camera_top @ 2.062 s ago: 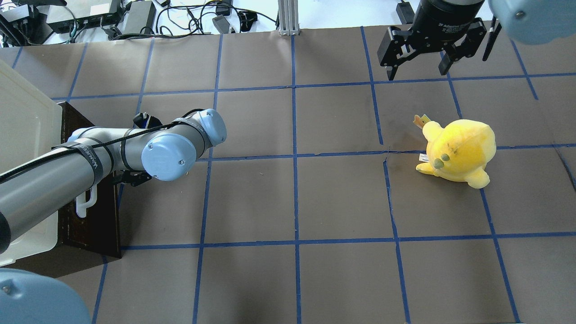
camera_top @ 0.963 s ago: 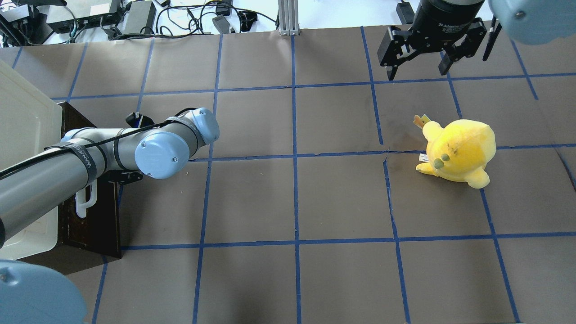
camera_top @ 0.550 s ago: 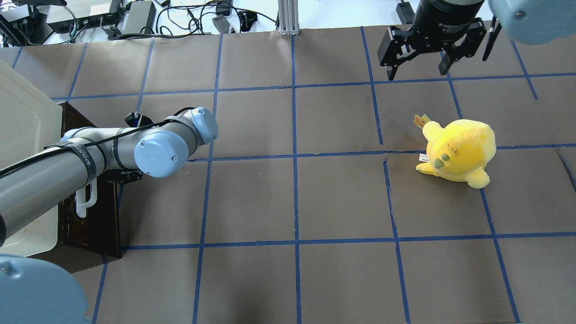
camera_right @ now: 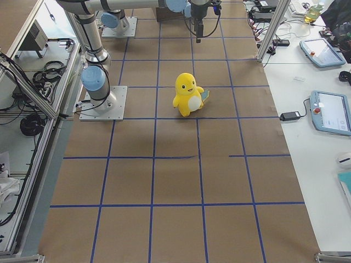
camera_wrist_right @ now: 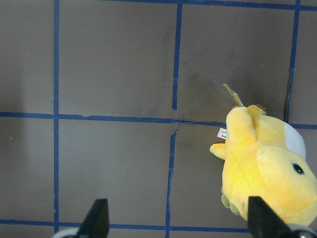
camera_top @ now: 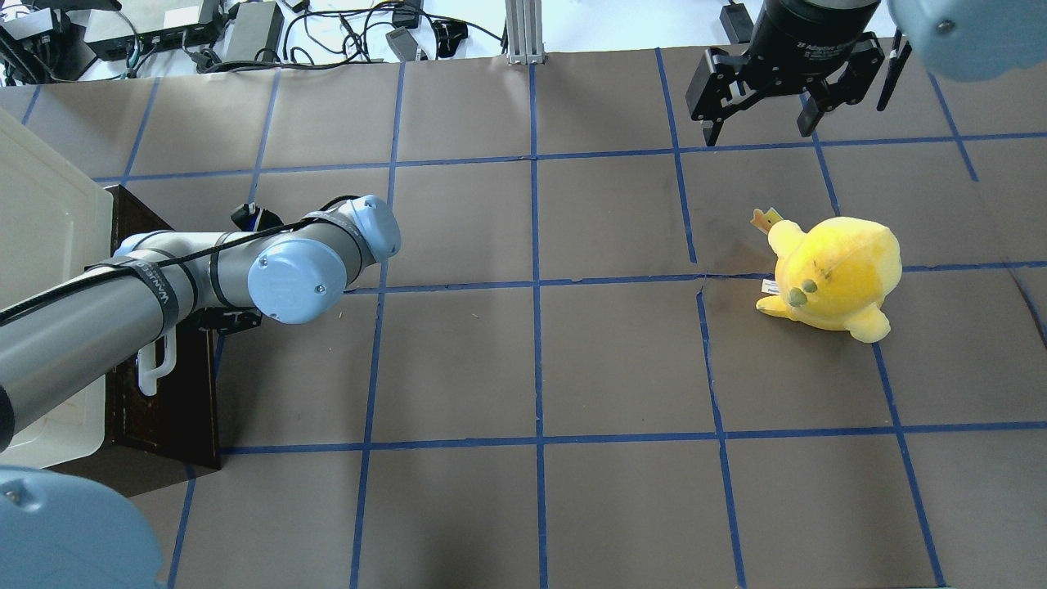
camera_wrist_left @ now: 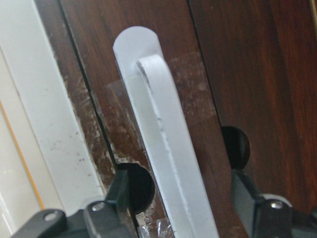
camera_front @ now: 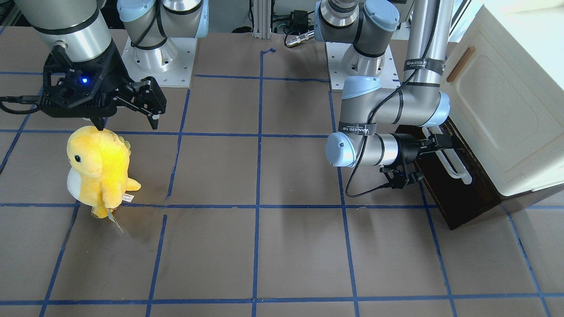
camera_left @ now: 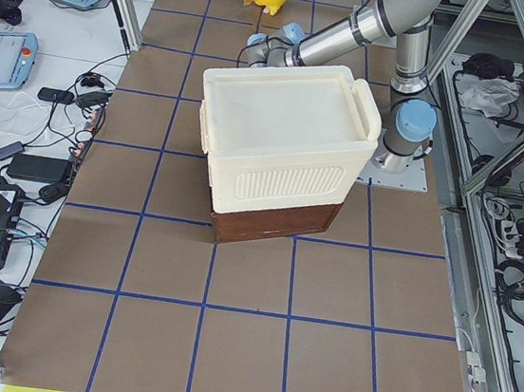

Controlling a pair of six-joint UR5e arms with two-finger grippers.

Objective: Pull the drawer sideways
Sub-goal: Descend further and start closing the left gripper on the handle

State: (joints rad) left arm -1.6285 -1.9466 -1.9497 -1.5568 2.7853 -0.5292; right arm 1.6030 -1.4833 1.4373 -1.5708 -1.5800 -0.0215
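Observation:
The dark brown drawer (camera_front: 458, 193) sits closed under the cream-white cabinet (camera_front: 506, 110) at my left table end. Its long white bar handle (camera_front: 454, 165) faces the table. My left gripper (camera_front: 436, 143) reaches sideways at the handle's middle. In the left wrist view the handle (camera_wrist_left: 173, 163) runs between the two black fingers (camera_wrist_left: 132, 191), which stand apart on either side of it. My left gripper (camera_wrist_left: 185, 171) is open. My right gripper (camera_top: 757, 123) hangs open and empty at the far right.
A yellow plush toy (camera_top: 834, 274) stands on the brown paper right of centre, just below my right gripper in the front view (camera_front: 128, 125). The cabinet door has a small brown handle (camera_front: 460, 64). Cables and boxes lie past the table's far edge.
My left arm has moved left toward the drawer front, then held almost still. The drawer, the right arm and the plush have not moved.

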